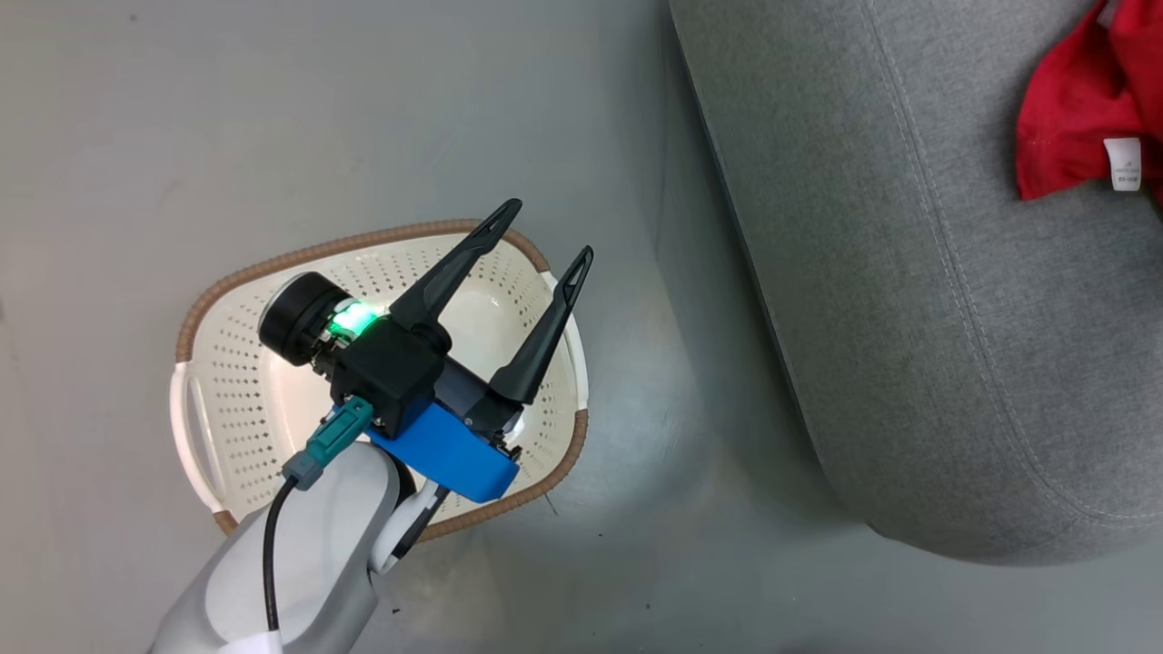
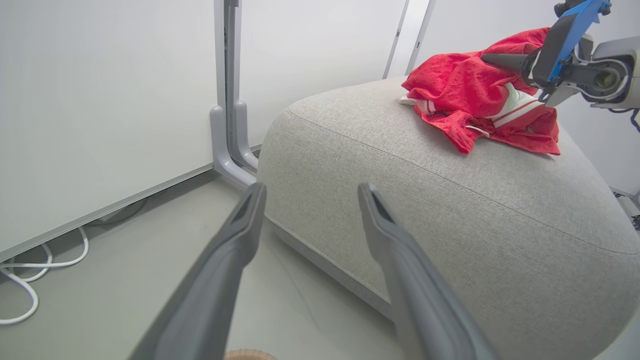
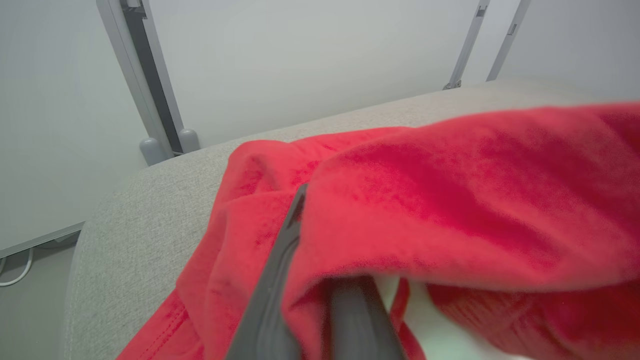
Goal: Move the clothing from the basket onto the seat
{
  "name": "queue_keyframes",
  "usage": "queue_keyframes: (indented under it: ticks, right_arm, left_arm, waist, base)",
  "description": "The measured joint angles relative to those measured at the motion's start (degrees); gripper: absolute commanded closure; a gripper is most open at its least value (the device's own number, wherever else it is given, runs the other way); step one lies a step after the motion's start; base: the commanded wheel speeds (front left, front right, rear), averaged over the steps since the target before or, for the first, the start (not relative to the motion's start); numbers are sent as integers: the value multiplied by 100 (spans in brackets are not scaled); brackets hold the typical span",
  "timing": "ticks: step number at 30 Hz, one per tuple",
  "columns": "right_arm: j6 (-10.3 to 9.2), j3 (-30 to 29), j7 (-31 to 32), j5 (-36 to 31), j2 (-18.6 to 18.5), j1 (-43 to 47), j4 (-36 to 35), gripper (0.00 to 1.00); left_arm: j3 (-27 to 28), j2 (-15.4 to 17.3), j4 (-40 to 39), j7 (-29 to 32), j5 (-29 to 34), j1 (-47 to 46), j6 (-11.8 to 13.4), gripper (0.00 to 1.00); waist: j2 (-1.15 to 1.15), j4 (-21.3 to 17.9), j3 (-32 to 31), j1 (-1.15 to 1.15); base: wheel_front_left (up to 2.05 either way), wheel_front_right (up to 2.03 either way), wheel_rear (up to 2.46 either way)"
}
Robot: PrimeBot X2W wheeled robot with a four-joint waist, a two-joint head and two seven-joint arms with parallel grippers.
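Grey floor (image 1: pixel 273 109), white panels behind. R gripper (image 2: pixel 502 60) is buried in the bright-red fabric clothing w/ white stripes (image 2: pixel 470 95). Cloth lies between and over its fingers, still clamped, with the jaws only just starting to open. The heap rests on top of the big grey upholstered seat (image 2: pixel 400 200). L gripper (image 1: pixel 553 227) hangs spread wide over the cream perforated basket (image 1: pixel 363 238). Best now, I'd say: open fully, back straight out, don't drag cloth off.

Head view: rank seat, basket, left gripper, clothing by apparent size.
1. seat: largest, even though the frame crops it.
2. basket.
3-4. left gripper and clothing: unsure. The gripper is nearer the camera, and the clothing is cut off at the frame edge.
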Motion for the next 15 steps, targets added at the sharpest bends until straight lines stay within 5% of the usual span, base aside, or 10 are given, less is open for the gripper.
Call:
queue_keyframes:
  ticks: [1, 15]
  right_arm:
    - [0, 38, 1, -16, 0, 17, 20, 0]
    - [0, 650, 189, -43, 97, 1014, -323, 0]
  left_arm:
    - [0, -18, 13, 0, -19, 0, 0, 0]
    - [449, -397, 338, 0, -294, 576, 0, 0]
  waist:
    - [0, 9, -37, 0]
    - [0, 172, -1032, -1]
  base:
    - [0, 0, 0]
    - [0, 0, 0]
